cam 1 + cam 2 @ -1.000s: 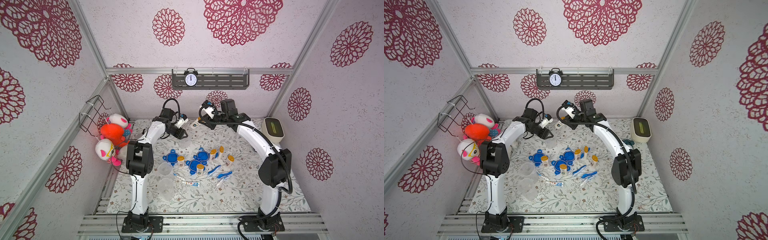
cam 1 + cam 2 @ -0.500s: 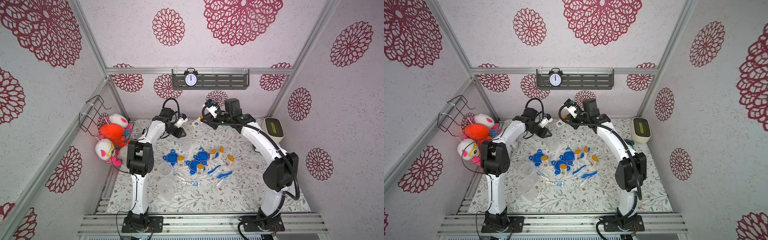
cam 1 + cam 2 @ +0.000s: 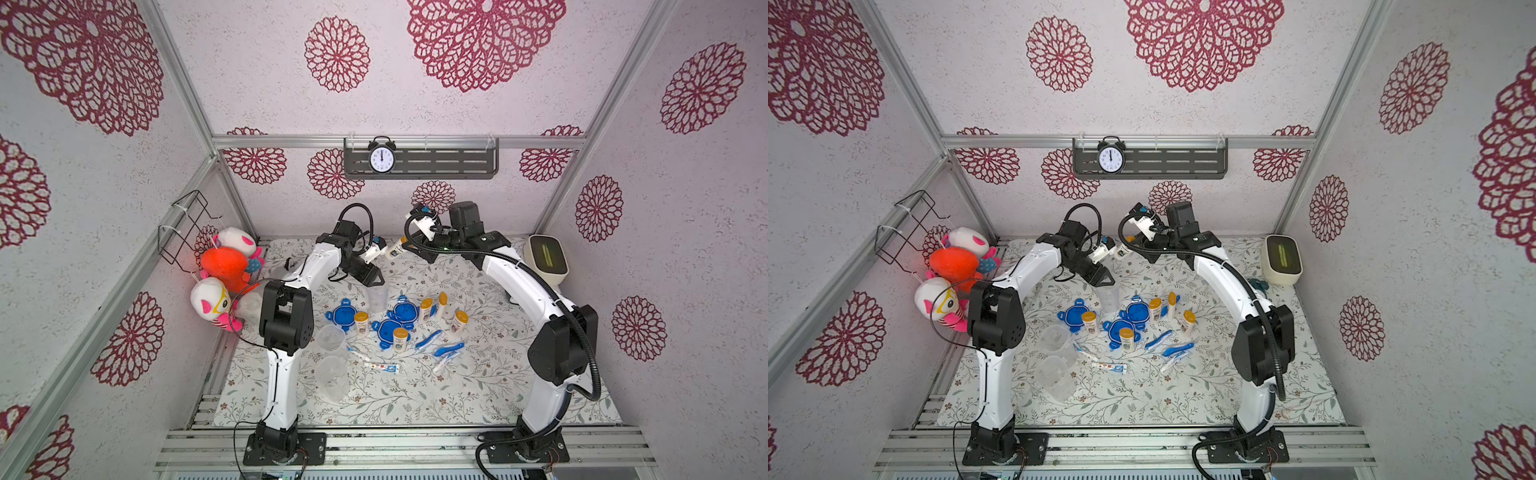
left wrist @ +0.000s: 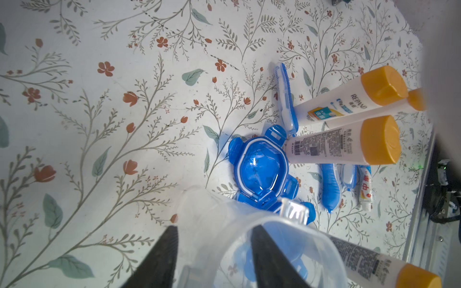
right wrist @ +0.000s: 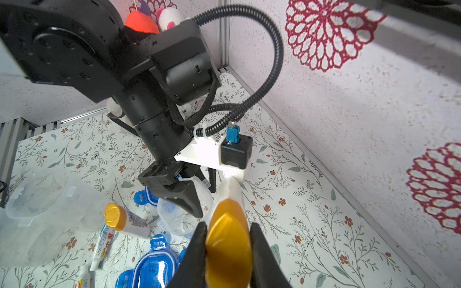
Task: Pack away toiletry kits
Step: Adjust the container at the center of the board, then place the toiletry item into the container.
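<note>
Pink-walled booth with crimson rosettes, floral tabletop (image 3: 415, 399) below. Nearest the front edge, by the left arm's base, a clear front cup (image 3: 332, 376), upright; just behind it a second cup (image 3: 331, 337). Beside these, lying flat, a toothpaste tube (image 3: 382, 366), and further right blue toothbrushes (image 3: 429, 338) close together. Next back, three blue lids (image 3: 344, 316) flat on the tabletop, with orange-capped bottles (image 3: 360, 323) among and beside them, mostly upright. Behind the lids, a third cup (image 3: 376, 297) standing on the tabletop, directly under the left jaws. Left jaws parted, astride that cup's rim in the left wrist view, wall between the fingers (image 4: 162, 251); touching it or not, cannot tell. Further back and raised off the tabletop, right jaws clamped on the orange cap of a held bottle (image 5: 228, 239), tilted, white body toward the left wrist, seen also in a top view (image 3: 395, 250). Farthest: plush toys (image 3: 226, 266) at the left wall, a cream box (image 3: 544, 259) at the right, a clock (image 3: 381, 160) on a wall shelf (image 3: 449, 164).
</note>
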